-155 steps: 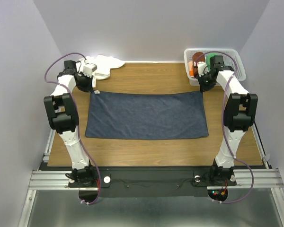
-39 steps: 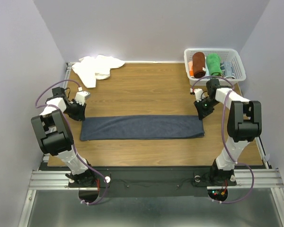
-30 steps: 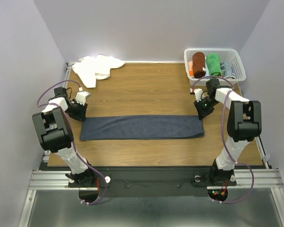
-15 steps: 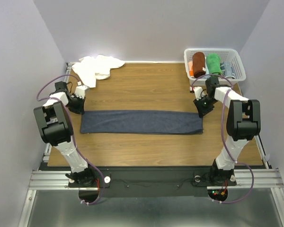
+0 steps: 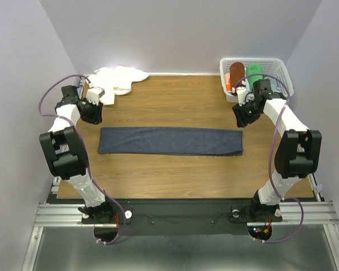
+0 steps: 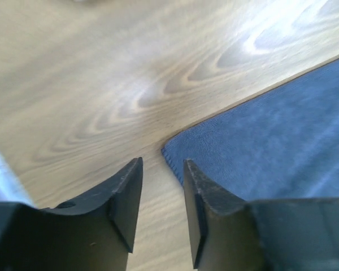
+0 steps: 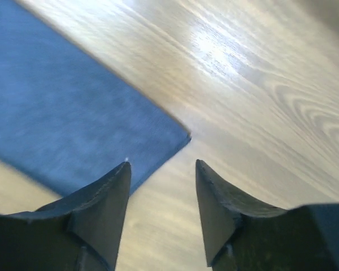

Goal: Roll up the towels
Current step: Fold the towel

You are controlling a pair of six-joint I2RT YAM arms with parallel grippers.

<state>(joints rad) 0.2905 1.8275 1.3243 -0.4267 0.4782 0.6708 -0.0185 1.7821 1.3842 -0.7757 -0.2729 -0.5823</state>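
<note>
The slate blue-grey towel (image 5: pixel 169 141) lies folded into a long flat strip across the middle of the table. Its left corner shows in the left wrist view (image 6: pixel 260 147) and its right corner in the right wrist view (image 7: pixel 73 113). The white towel (image 5: pixel 116 79) lies crumpled at the back left. My left gripper (image 5: pixel 94 111) is open and empty, raised behind the strip's left end; it also shows in the left wrist view (image 6: pixel 163 169). My right gripper (image 5: pixel 242 116) is open and empty, raised behind the strip's right end; it also shows in the right wrist view (image 7: pixel 161 169).
A white basket (image 5: pixel 282 76) at the back right holds a rolled rust-brown towel (image 5: pixel 236 72) and a rolled green towel (image 5: pixel 253 73). Grey walls close in the table on three sides.
The spread blue-grey towel was folded in half into a strip. Both grippers have since let go of its ends and lifted away toward the back of the table.
</note>
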